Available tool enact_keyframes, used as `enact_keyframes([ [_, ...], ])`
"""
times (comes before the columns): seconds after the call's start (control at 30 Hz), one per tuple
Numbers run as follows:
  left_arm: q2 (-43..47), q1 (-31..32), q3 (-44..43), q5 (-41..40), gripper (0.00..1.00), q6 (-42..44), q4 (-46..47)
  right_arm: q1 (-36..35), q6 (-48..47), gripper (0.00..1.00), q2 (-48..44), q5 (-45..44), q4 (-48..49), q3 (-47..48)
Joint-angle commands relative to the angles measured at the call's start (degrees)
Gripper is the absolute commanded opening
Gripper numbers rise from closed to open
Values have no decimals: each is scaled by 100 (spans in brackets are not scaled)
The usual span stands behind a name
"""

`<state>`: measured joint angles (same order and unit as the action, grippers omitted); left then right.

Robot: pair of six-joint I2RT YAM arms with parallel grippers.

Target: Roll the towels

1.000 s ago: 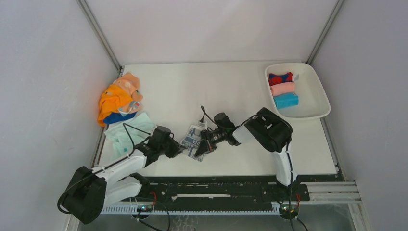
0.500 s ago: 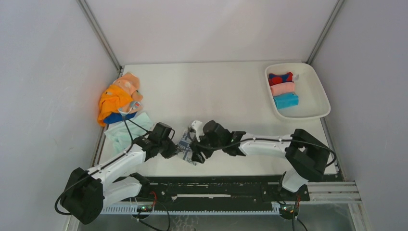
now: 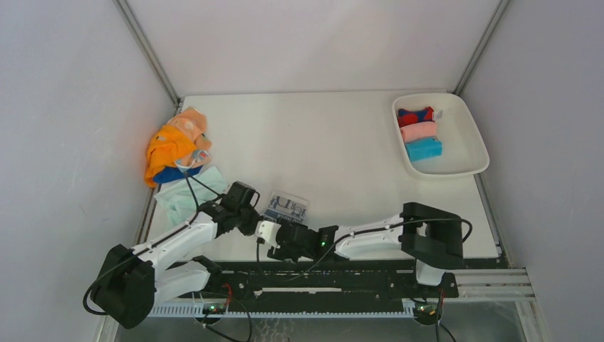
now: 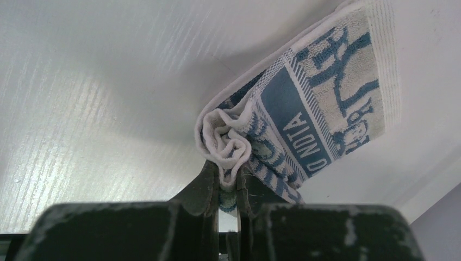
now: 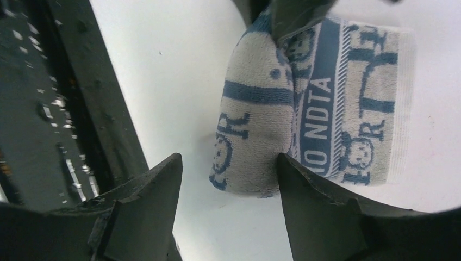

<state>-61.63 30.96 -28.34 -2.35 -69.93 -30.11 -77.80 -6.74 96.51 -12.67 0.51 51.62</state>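
White-and-blue printed towel (image 3: 286,207) lies on the white table (image 3: 335,142), near the front edge and left of centre, right in front of both wrists. Its far part is flat w/ the lettering up. Its near end is bunched into a thick fold.

L gripper (image 3: 254,218) has that bunched end. In its wrist view the fingers (image 4: 204,187) are pressed almost together, pinching the white hem and a few layers of cloth, w/ the rest of the towel stretching away up-right over the tabletop.

R gripper (image 3: 266,231) sits low by the front edge, just beside the L one, its arm reaching across from the right base. Its fingers (image 5: 145,201) are spread wide. The towel's rounded near end sits btwn the tips: one tip looks to touch the cloth, but bare table shows btwn the other tip and the towel, so no squeeze.

At the left edge is a loose heap: orange towel (image 3: 166,149), peach towel (image 3: 191,121), dark blue towel (image 3: 176,173) peeking from under, and pale mint towel (image 3: 194,192) spread flat nearest the L arm.

Far right, the white plastic tray (image 3: 471,122) holds three rolls side by side: red-and-blue roll (image 3: 415,115), pink roll (image 3: 418,132), bright blue roll (image 3: 424,149).
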Motion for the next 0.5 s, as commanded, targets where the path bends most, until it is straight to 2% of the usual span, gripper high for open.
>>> enact_keyframes([
  [0.0,-26,-11,-143,99,7,4,-1,-208,-567,63,424,-726,293,217],
  [0.3,10,-61,160,277,10,-166,287,-56,-578,57,884,-557,252,254],
  [0.47,123,-192,228,295,14,-130,285,203,-463,46,936,-73,44,261],
])
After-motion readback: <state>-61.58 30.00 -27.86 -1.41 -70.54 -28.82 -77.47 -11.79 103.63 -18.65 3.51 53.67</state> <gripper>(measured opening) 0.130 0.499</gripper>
